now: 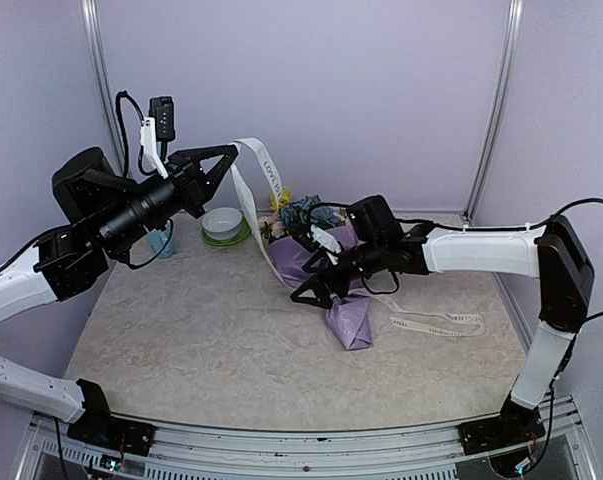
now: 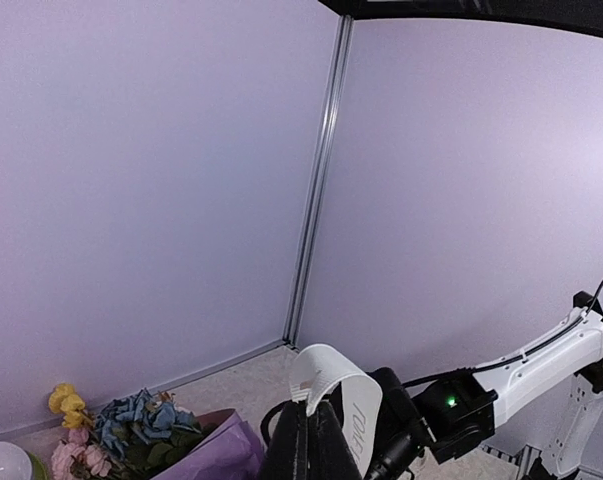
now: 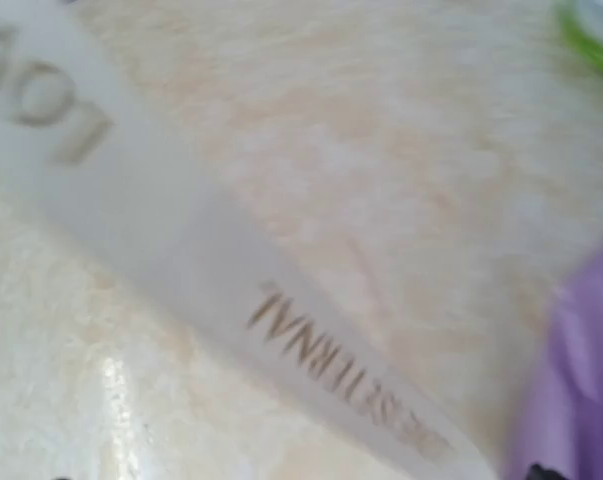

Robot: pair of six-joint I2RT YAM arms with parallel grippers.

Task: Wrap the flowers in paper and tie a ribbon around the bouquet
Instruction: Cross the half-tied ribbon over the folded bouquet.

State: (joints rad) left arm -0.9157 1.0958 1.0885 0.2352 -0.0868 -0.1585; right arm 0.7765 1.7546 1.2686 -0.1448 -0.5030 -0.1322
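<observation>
The ribbon (image 1: 271, 176) is being pinched tight by the left gripper (image 1: 228, 153), raised at ten o'clock from the bouquet (image 1: 347, 322). The right gripper (image 1: 312, 287) is being held spread and empty beside it. A hard pull risks the unpinned cone being dragged.

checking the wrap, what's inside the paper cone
Yellow, blue and pink flowers poke out of the paper cone's far end; their stems are covered by it.

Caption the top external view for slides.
Left gripper holds cream printed ribbon high, trailing to lilac-paper bouquet; right gripper open nearby.
</observation>
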